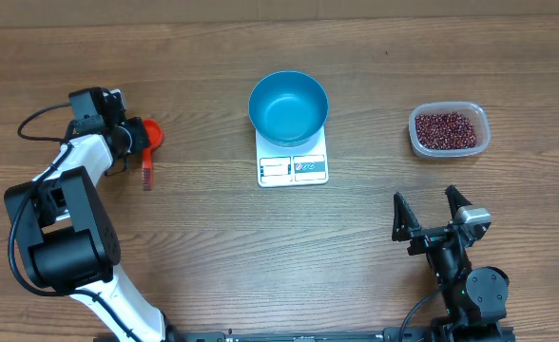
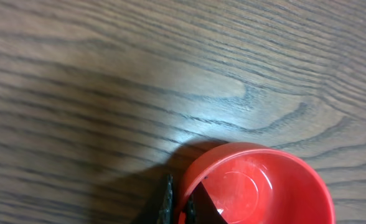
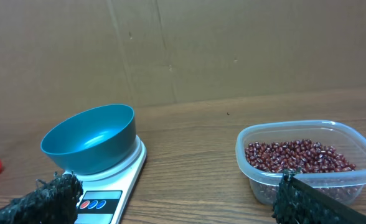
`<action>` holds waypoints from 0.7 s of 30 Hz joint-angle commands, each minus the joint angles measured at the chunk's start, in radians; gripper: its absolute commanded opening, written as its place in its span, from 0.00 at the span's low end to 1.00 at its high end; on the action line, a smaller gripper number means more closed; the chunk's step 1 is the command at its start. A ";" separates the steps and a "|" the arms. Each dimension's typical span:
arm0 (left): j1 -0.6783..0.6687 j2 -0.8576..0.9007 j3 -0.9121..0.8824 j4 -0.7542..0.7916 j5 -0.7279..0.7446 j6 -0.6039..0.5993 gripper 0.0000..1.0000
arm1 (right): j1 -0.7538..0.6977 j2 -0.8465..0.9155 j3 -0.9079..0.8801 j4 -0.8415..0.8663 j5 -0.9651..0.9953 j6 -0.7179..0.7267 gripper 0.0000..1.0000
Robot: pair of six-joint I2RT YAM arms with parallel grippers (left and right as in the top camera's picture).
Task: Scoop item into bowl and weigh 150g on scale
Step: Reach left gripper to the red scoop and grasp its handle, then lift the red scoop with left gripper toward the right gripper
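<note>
The beans [image 1: 446, 129] lie in the clear tub [image 1: 485, 116]. The teal bowl [image 1: 288, 104] sits on the scale [image 1: 293, 168]. My left gripper [image 2: 182, 208] is clamped on the red scoop [image 2: 258, 186] at its rim, its fingertips mostly cut off. My right gripper [image 1: 424, 198] is wide open.

My left arm [image 1: 80, 166] wears white shells between chunky black joint housings. A black camera block [image 1: 94, 103] sits at its wrist, and a thin black looped cable [image 1: 34, 117] runs from it. My right arm [image 1: 460, 271] is black nearly all over, with a small grey block [image 1: 472, 217] at the wrist and a black base cable [image 1: 417, 309]. My right jaws are two black prongs; their pads [image 3: 52, 196] look rough and fuzzy, dark with a greenish tinge. My left jaws have thin black tips [image 2: 167, 200].
</note>
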 commanded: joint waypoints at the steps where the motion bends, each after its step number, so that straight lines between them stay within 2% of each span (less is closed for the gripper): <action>1: -0.006 -0.024 0.036 -0.027 0.052 -0.154 0.04 | 0.005 -0.009 -0.011 0.005 0.002 -0.003 1.00; 6: -0.007 -0.159 0.071 -0.104 0.095 -0.386 0.04 | 0.005 -0.009 -0.011 0.005 0.002 -0.003 1.00; 11: -0.010 -0.338 0.071 -0.155 0.204 -0.535 0.04 | 0.005 -0.009 -0.011 0.005 0.002 -0.003 1.00; 14: -0.019 -0.430 0.071 -0.212 0.238 -0.692 0.04 | 0.005 -0.009 -0.011 0.005 0.002 -0.003 1.00; 17: -0.036 -0.491 0.071 -0.280 0.287 -0.825 0.05 | 0.005 -0.009 -0.011 0.005 0.002 -0.003 1.00; 21: -0.073 -0.518 0.071 -0.356 0.336 -0.932 0.04 | 0.005 -0.009 -0.011 0.006 -0.002 -0.003 1.00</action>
